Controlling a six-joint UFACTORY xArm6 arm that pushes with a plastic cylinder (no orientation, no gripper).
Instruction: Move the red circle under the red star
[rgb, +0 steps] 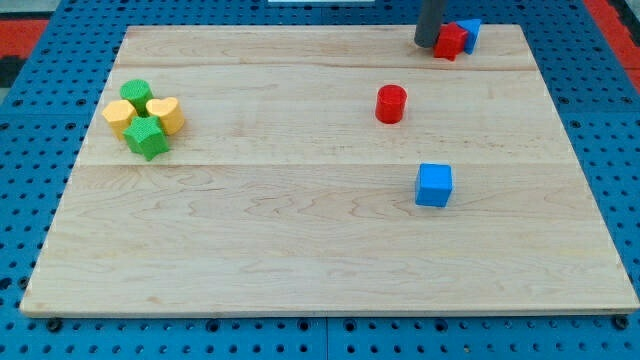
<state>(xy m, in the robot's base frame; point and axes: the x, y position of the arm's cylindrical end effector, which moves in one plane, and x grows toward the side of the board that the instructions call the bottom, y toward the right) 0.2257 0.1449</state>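
No brands or writing anywhere that you can read, just a plain wooden board (330, 260) on a blue pegboard (30, 120).

Your rod comes down from the top edge of the frame, right of center, standing pretty much upright. My tip (427, 45) sits at the upper right of the board, touching or just beside the left side of the red star (450, 41). There's no claw here to be apart or together, it's only a bare rod end, holding nothing.

The red star is at the upper right, and a blue block (469, 32) is tucked right behind it on the view's right; its shape is hard to make out from here since the star covers a good part of it.

The red circle (391, 103) stands alone below and to the left of the star, well apart from the tip. A blue cube (434, 185) is further down, right of center.

Over at the left edge you've got a tight cluster: a green block (136, 93), two yellow blocks (118, 115) (166, 112) and a green star (146, 138), all touching.
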